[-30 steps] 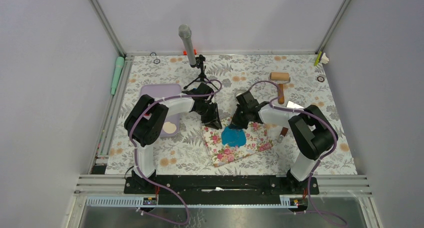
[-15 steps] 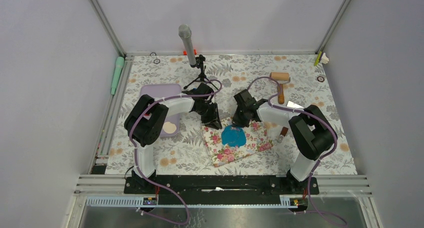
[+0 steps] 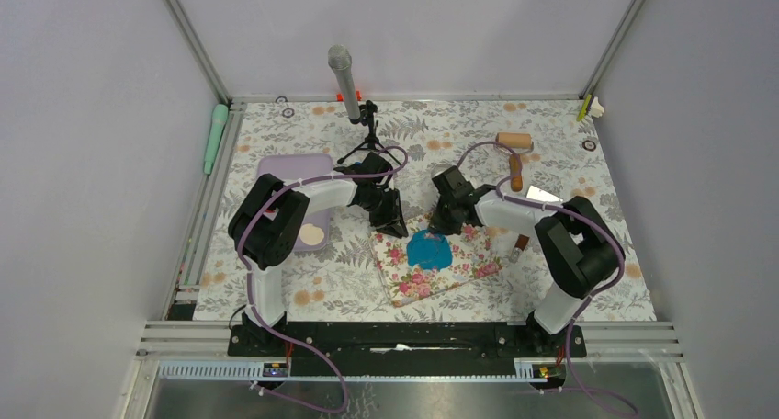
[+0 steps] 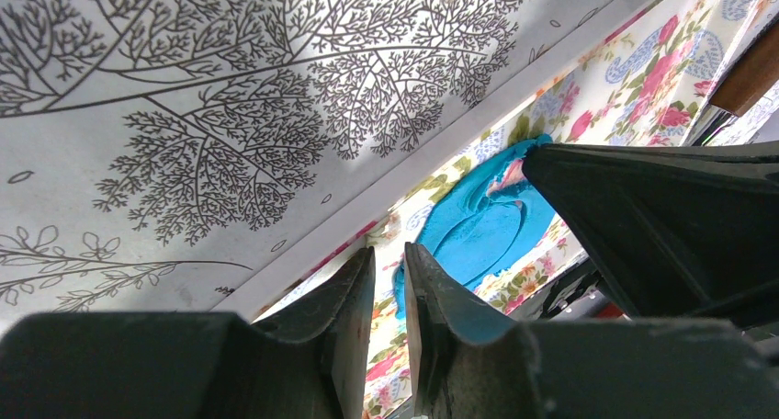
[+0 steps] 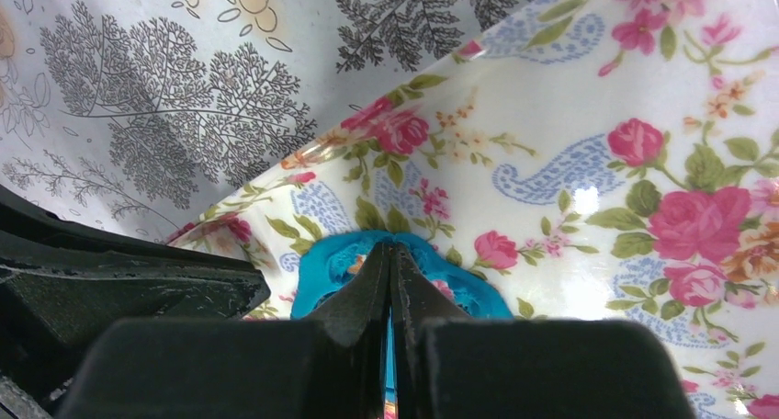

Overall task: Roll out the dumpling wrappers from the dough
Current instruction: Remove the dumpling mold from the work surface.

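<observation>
The dough (image 3: 429, 250) is a flattened, ragged blue sheet on the floral pink mat (image 3: 459, 272); no dumpling wrappers are in view. My right gripper (image 5: 390, 246) is shut, its tips down on the far edge of the dough (image 5: 323, 270). Whether a thin bit is pinched I cannot tell. My left gripper (image 4: 389, 250) stands at the mat's far-left edge (image 4: 634, 79), just short of the dough (image 4: 487, 226). Its jaws are a narrow gap apart with the mat and a sliver of the dough's edge showing between them. From above, the left gripper (image 3: 393, 224) and the right gripper (image 3: 442, 224) flank the sheet's far side.
The wooden roller (image 3: 514, 146) lies at the back right. A purple tray (image 3: 292, 175) holds a cream disc (image 3: 313, 235) at the left. A microphone on a tripod (image 3: 366, 130) stands behind the grippers. A metal blade (image 3: 542, 195) and a brown-handled tool (image 3: 521, 244) lie by the right arm.
The right arm has shifted slightly back and to the right, tips staying at the dough's far edge. The left arm has not moved.
</observation>
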You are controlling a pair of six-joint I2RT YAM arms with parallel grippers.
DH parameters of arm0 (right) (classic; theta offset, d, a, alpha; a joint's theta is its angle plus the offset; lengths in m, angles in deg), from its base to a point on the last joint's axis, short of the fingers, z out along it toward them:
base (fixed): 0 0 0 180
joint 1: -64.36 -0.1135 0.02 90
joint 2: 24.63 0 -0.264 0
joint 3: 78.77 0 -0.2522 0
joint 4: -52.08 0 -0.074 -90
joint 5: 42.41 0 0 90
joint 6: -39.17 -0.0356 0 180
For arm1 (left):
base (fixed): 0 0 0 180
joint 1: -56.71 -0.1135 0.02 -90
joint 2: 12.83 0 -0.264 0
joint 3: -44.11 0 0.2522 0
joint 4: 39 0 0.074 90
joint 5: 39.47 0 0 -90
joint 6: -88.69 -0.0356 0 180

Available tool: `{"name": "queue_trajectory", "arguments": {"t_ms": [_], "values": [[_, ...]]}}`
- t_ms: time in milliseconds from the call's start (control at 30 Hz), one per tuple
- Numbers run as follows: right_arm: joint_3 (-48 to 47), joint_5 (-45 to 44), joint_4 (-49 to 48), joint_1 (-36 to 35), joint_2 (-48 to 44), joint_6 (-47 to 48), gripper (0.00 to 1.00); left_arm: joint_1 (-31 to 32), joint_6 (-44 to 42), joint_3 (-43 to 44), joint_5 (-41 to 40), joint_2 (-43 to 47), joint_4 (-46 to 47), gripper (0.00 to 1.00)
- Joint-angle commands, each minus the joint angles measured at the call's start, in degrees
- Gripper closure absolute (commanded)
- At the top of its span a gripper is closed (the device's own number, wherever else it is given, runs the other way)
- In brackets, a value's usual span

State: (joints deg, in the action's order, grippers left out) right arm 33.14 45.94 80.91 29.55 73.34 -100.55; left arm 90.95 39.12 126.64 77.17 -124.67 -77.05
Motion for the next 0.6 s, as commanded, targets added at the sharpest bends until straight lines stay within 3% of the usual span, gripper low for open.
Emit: {"name": "queue_trajectory", "arguments": {"t_ms": [0, 567], "values": [[4.42, -3.91, 7.38, 0.54, -0.89, 2.01, 1.0, 0.3, -2.63, -2.49, -5.99, -2.51, -3.48, 0.75], [4.47, -2.63, 8.76, -0.42, -7.91, 2.05, 1.0, 0.3, -2.5, -2.24, -5.94, -2.81, -3.57, 0.75]]}}
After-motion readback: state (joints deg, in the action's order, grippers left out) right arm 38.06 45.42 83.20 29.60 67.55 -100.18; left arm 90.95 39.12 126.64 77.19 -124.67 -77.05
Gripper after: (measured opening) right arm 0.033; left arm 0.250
